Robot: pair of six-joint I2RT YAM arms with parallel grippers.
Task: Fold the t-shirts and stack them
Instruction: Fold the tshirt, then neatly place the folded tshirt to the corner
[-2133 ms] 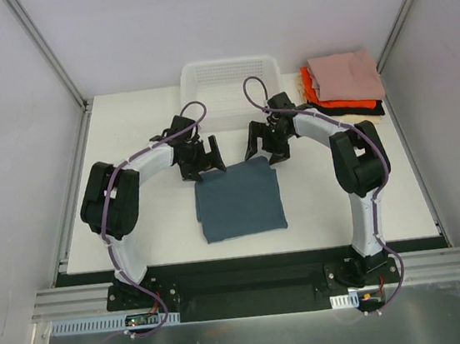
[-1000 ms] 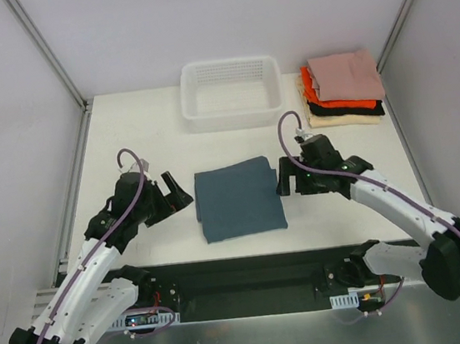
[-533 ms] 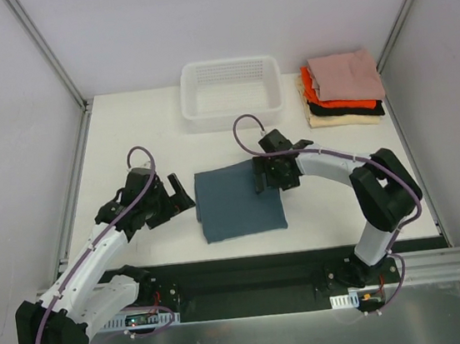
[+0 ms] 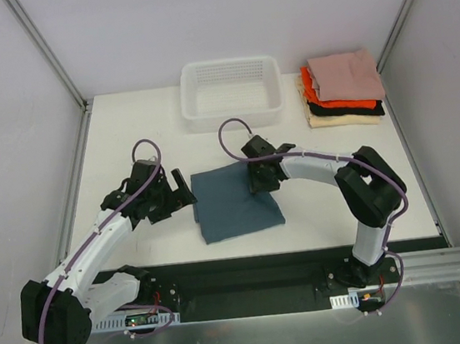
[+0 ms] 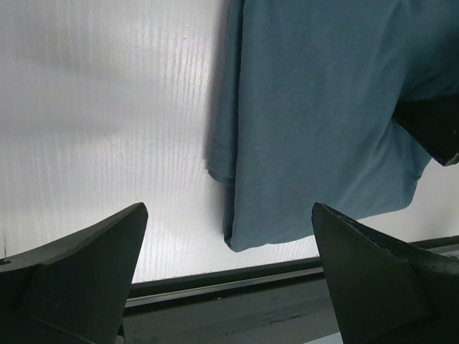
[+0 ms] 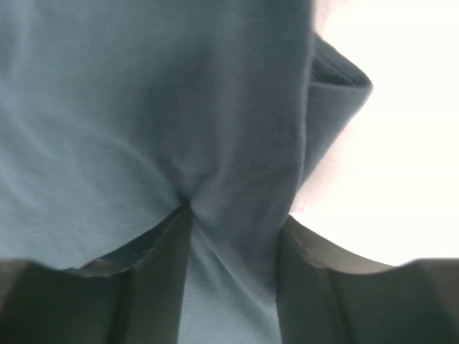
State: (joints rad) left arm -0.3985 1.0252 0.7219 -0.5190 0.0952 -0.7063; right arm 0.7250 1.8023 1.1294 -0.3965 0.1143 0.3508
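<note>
Within the last half second the right hand [image 4: 262,178] has slid from the cloth's 3 o'clock edge inward, and the left hand [image 4: 179,193] has edged closer at 9 o'clock. The blue-grey t-shirt [image 4: 235,201] lies folded mid-bench. The right hand pinches a pucker of it; the left hand is spread and empty. It likely remains to be carried to the stack of folded tees [image 4: 342,87] at 1 o'clock. Bare bench [image 4: 319,211] lies between them, and the basket [image 4: 231,93] sits at 12.

**Camera layout**

Top external: high behind the arm bases, looking down on the whole white tabletop [image 4: 124,126]. Left wrist: low and close, facing the folded slate-blue cloth t-shirt [image 5: 315,122] by the tabletop's near edge. Right wrist: almost against it. All three views share it.
</note>
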